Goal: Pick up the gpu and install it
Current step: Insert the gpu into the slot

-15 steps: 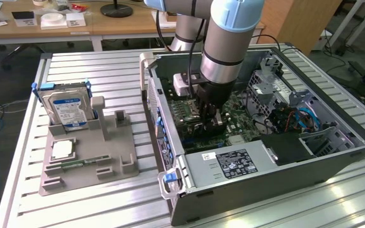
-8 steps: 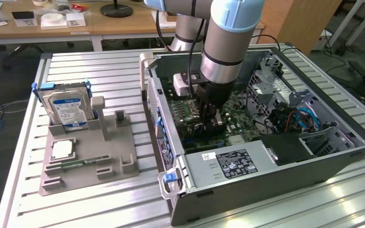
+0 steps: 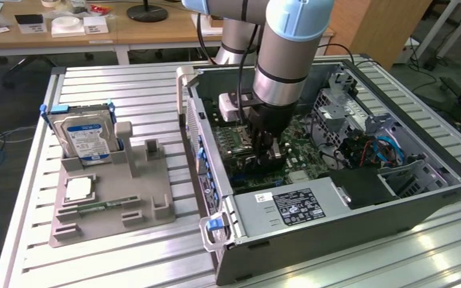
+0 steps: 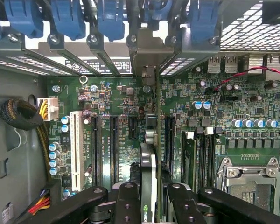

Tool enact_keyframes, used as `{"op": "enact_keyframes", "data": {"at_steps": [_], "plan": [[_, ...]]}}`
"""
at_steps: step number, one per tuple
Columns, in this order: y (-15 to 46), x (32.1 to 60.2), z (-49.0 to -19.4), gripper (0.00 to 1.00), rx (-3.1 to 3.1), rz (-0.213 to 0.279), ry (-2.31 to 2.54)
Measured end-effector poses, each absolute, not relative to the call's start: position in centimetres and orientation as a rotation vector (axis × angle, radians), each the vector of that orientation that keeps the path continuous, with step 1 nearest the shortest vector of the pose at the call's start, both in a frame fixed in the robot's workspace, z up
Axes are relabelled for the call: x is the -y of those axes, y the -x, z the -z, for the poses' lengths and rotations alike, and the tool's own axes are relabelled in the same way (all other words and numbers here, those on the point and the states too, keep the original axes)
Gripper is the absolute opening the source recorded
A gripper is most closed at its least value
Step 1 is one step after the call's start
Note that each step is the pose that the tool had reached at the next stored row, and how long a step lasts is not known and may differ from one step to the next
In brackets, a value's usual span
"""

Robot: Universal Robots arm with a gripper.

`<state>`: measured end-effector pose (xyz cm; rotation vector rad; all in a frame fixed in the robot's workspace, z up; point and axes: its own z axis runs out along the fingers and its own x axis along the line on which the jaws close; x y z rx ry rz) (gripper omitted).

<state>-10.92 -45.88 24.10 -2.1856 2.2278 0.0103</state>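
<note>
My gripper (image 3: 266, 157) reaches down inside the open computer case (image 3: 422, 204), over the green motherboard (image 3: 295, 165). In the wrist view the gripper (image 4: 152, 189) is shut on the gpu (image 4: 148, 156), which shows edge-on between the black fingers (image 4: 126, 200). The card stands upright over the board. Its silver end bracket (image 4: 147, 49) sits at the case's rear slot openings, among the blue clips (image 4: 109, 18). The card's lower edge lines up with the black expansion slots (image 4: 114, 144). Whether it is seated in one I cannot tell.
A grey fixture (image 3: 146, 210) at the exterior view's left holds a silver hard drive with a blue label (image 3: 86, 137), a small chip (image 3: 78, 189) and a memory stick (image 3: 94, 207). Power supply (image 3: 295, 205), drive cage (image 3: 347, 108) and cables (image 3: 386, 150) crowd the case. The CPU socket (image 4: 247, 182) lies beside the card.
</note>
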Motion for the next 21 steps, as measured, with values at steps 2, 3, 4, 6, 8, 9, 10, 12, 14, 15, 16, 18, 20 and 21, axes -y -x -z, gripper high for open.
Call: {"op": "enact_keyframes", "data": {"at_steps": [2, 3, 4, 6, 8, 9, 10, 12, 14, 15, 16, 18, 20, 21], "plan": [[10.92, 45.88, -24.1, 0.26, -2.228, -0.01, 2.186], [10.92, 45.88, -24.1, 0.26, -2.228, -0.01, 2.186], [10.92, 45.88, -24.1, 0.26, -2.228, -0.01, 2.186], [10.94, 45.86, -24.06, 0.26, -2.227, -0.013, 2.185], [10.94, 45.86, -24.03, 0.27, -2.227, -0.011, 2.184], [10.93, 45.87, -24.08, 0.33, -2.228, -0.011, 2.185], [10.92, 45.88, -24.09, 0.39, -2.228, -0.01, 2.186], [10.92, 45.88, -24.09, 0.45, -2.228, -0.01, 2.186], [10.92, 45.88, -24.09, 0.51, -2.228, -0.01, 2.185], [10.92, 45.88, -24.1, 0.57, -2.228, -0.01, 2.186], [10.92, 45.88, -24.1, 0.57, -2.228, -0.01, 2.185], [10.92, 45.88, -24.09, 0.57, -2.228, -0.01, 2.185], [10.93, 45.88, -24.23, 0.57, -2.228, -0.01, 2.186], [10.92, 45.88, -24.4, 0.57, -2.228, -0.01, 2.185]]}}
